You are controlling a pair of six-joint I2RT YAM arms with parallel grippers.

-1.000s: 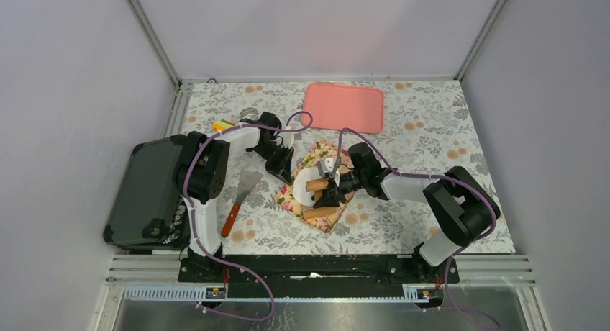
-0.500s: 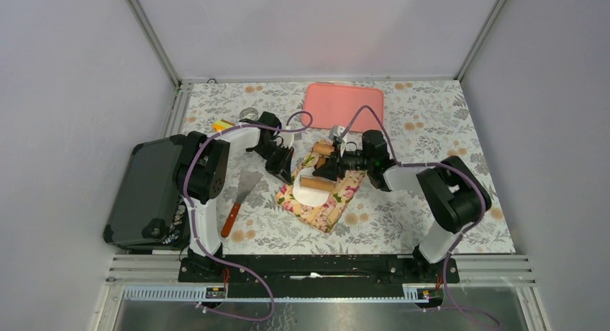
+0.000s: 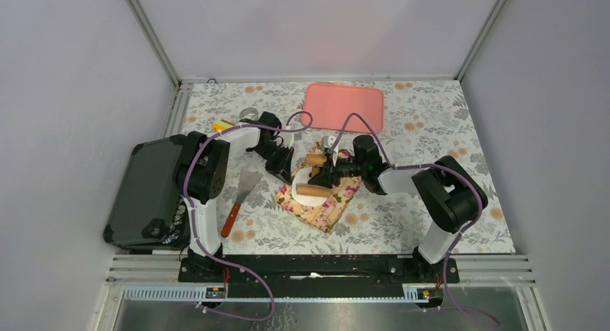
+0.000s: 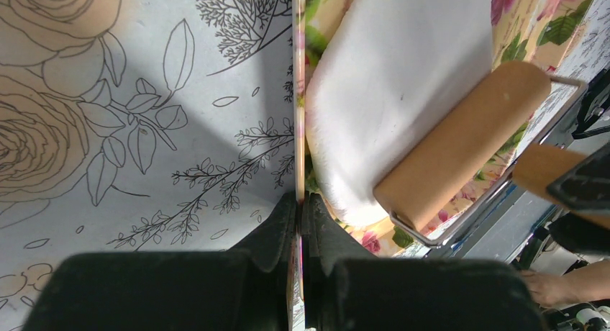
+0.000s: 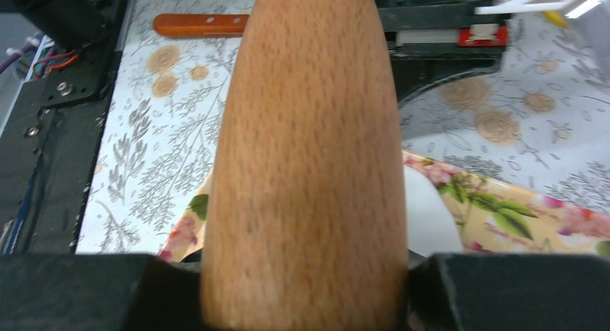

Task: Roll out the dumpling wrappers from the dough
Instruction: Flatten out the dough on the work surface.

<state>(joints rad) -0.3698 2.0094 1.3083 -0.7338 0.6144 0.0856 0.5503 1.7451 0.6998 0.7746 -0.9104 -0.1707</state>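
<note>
A black case (image 3: 144,194) sits well out at 9 o'clock from the mat. A spatula (image 3: 237,201) lies between the case and the mat, near the mat's 8 o'clock side. The flowery mat (image 3: 327,212) lies in the middle. The dough (image 3: 306,194) is on the mat, a flat white sheet on its 10 o'clock part. A wooden roller (image 3: 316,191) rests on the dough, on its 6 o'clock part. The right pincer (image 3: 327,174) reaches in from 3 o'clock and is closed tight around the roller's handle. The left pincer (image 4: 298,201) is at the mat's 10 o'clock edge, squeezed narrow on that edge, just beside the dough. A pink tray (image 3: 344,106) lies farther back at 12 o'clock.
</note>
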